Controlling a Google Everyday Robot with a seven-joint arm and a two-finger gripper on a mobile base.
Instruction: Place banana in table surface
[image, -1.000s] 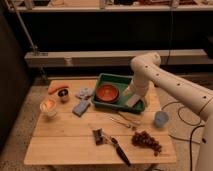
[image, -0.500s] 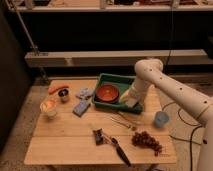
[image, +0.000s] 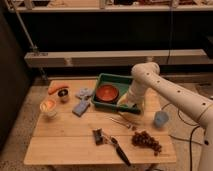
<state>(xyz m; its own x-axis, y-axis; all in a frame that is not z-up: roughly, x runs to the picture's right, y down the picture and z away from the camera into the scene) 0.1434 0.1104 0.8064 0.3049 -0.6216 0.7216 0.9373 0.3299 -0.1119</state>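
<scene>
Camera view: one shot looks down across the bench (image: 65, 145), with the arm coming in from the right side.
Change: over the last second the arm has dropped from above the right end of the green tray (image: 112, 76) to low over the tray's near right corner. Nothing else on the bench has shifted.
Hand: the hand (image: 128, 101) sits down at that near right corner, showing a pale yellow shape. It is open.
Banana: that pale yellow shape is the hand's own finger, not the banana. The banana cannot be made out in the tray. It is not on the planks yet.
Contact: it is unclear whether the hand touches the banana or hangs just over it.
Meaning: the descent suggests the reach is ending and the pick-up is the step in hand. Lifting clear of the tray and setting down on the bench are both left to do, so the task looks early.
Landing spots: bare planks show at the near left, well apart from the grapes (image: 145, 140) and the blue cup (image: 161, 119).
Risk: the tray wall and the bowl crowd the hand, and thin utensils (image: 122, 121) lie just near of the tray.
</scene>
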